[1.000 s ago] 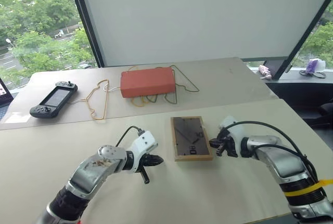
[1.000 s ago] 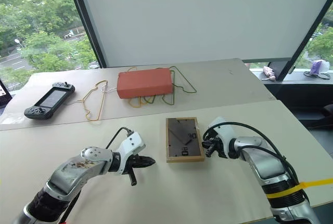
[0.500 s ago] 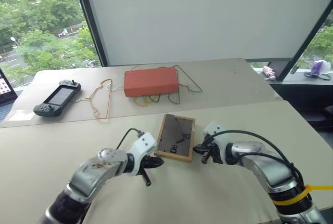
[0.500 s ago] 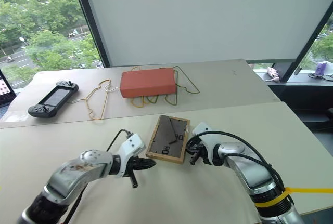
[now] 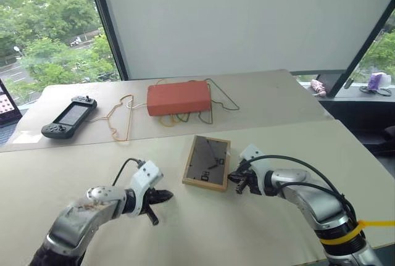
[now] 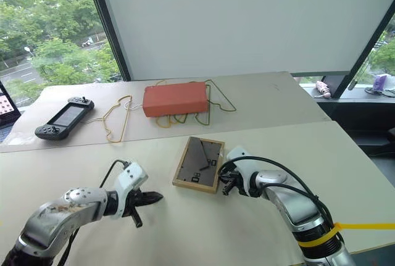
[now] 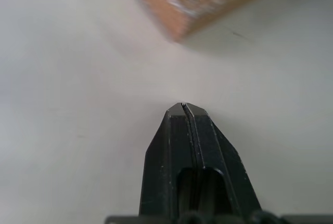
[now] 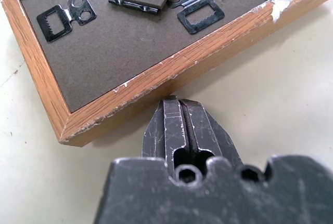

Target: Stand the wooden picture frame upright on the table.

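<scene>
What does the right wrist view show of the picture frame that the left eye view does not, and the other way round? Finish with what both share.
Right wrist view: the metal hanger clips on the wooden picture frame, chipped paint on its rim, and the shut right gripper against its side edge.

Left eye view: the left gripper, shut and apart from the frame, plus an orange-red box, wire hangers and a handheld game console on the far table.

Both: the frame lying flat, back up, stand folded.
</scene>
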Robot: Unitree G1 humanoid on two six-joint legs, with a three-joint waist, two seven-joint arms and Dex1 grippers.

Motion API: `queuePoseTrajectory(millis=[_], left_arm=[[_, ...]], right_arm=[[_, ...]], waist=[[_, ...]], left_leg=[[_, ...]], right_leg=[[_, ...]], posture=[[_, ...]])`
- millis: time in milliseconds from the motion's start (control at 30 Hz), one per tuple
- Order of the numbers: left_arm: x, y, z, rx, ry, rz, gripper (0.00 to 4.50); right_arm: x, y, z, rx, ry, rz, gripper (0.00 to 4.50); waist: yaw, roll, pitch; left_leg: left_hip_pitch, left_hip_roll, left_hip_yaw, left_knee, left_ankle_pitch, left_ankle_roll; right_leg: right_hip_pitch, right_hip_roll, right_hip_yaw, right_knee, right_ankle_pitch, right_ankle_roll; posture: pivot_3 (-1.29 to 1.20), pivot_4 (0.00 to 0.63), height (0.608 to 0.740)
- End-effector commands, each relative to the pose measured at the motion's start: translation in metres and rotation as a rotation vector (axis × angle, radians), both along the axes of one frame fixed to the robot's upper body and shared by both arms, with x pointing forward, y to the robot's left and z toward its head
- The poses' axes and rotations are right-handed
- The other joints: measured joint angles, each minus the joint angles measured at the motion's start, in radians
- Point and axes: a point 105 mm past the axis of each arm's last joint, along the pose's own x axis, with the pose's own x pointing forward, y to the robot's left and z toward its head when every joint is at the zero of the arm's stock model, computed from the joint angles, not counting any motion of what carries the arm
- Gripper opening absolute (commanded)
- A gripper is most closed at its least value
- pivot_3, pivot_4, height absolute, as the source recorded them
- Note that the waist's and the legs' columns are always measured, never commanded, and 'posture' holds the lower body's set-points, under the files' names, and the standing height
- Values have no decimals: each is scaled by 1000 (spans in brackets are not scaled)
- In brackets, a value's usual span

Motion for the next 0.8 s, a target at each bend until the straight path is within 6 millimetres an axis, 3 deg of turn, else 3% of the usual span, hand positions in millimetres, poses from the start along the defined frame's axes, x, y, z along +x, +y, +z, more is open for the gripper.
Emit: queuePoseTrajectory(millis=[33,100,200,367,567,800], left_arm=[[29,-12,-13,48,-43,91,39],[37,-35,-17,35,-51,54,39],[43,-51,-25,45,-45,33,39],[40,-60,-28,42,-33,17,39],[24,-35,-25,52,2,55,39],[-21,1,-24,85,90,90,39]], right_arm=[[10,-8,3,-8,-34,-65,17],[13,-11,3,-10,-41,-92,17],[13,-7,5,-8,-47,-90,17],[8,10,10,0,-61,-58,17],[-4,41,14,-2,-57,30,17],[-26,62,9,-13,-3,165,17]], waist=[[2,0,0],[8,0,0],[11,0,-1],[12,0,-1],[-11,0,-1],[-35,-1,-2]], left_leg=[[1,0,0,0,0,0],[3,-2,-2,0,0,0],[6,-2,-3,0,0,0],[6,-2,-4,0,0,0],[5,-1,-4,-1,0,0],[1,-1,-5,-8,0,0]], right_leg=[[2,0,0,0,0,0],[6,-1,-1,-1,0,0],[10,-1,-2,-3,1,1],[11,-1,-2,-3,1,1],[8,0,-1,-3,0,1],[-8,1,1,0,0,1]], posture=[[0,150,740],[0,150,740],[0,150,740],[0,150,740],[0,150,740],[0,150,740]])
